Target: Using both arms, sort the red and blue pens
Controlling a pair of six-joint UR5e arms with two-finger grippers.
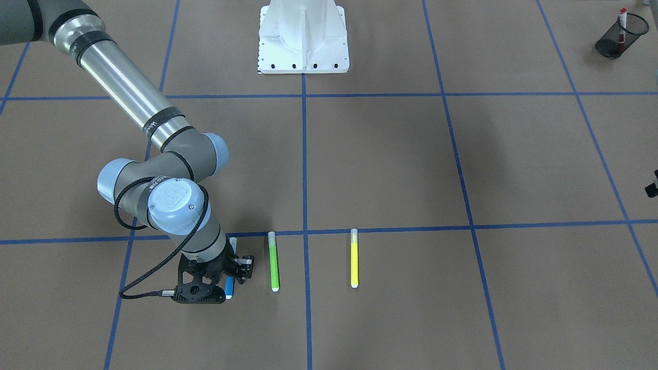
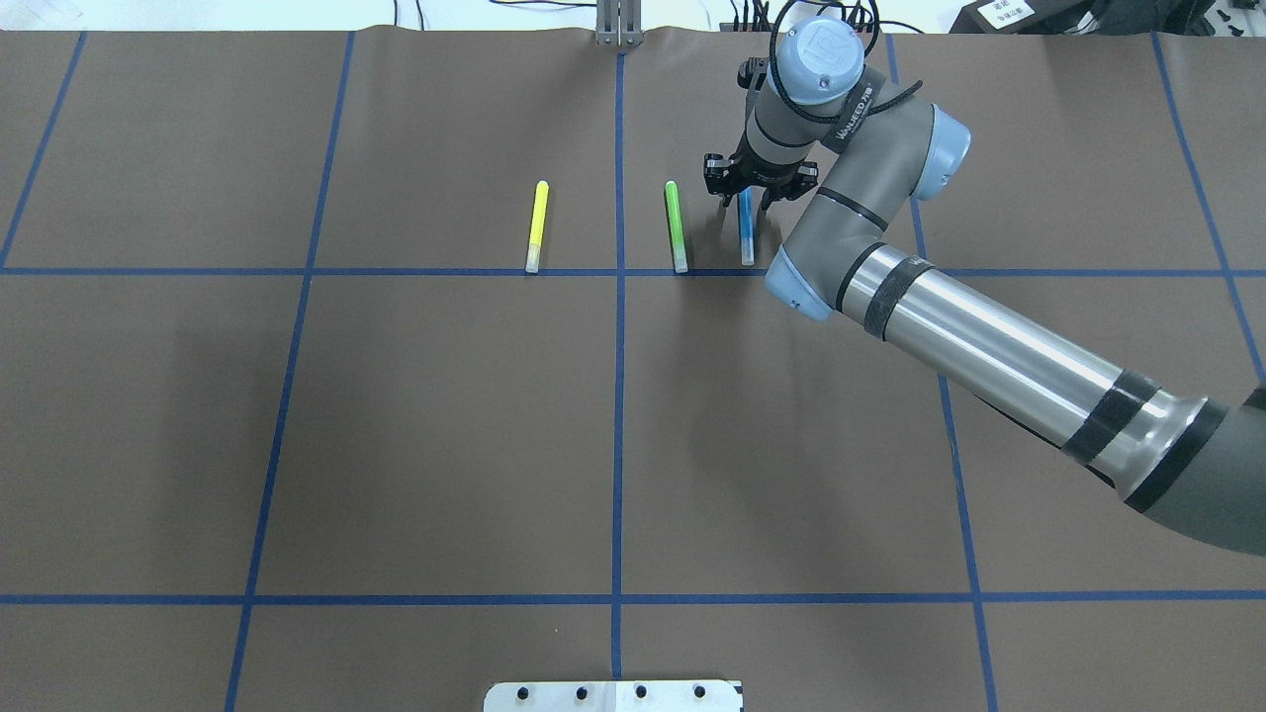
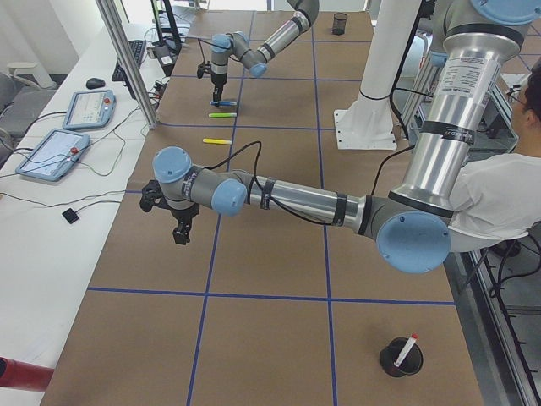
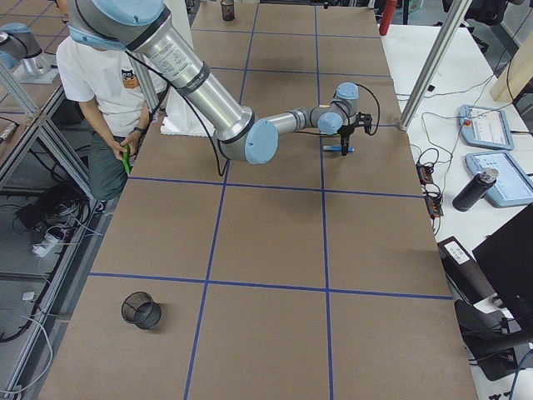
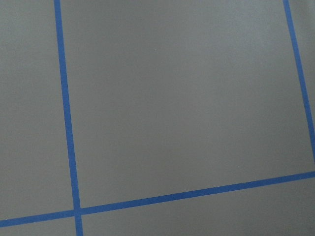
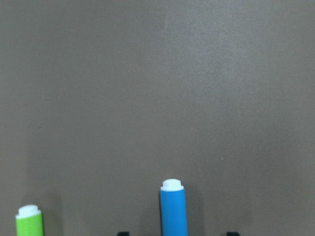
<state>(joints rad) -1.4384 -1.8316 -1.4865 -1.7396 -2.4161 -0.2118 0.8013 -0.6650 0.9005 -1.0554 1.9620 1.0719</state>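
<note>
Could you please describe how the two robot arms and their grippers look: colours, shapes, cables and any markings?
Right arm and left arm: thick silver tubes, dark grey joints, pale blue round caps, black bands. A black braided cable loops along the right arm to the black two-finger right gripper; one cap bears a UR logo. The left gripper is black too.

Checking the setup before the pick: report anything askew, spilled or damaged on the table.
Nothing stands out. The blue pen, green marker and yellow marker lie parallel in a neat row, none visibly damaged; the red pen stands in a black mesh cup. Nothing spilled.
</note>
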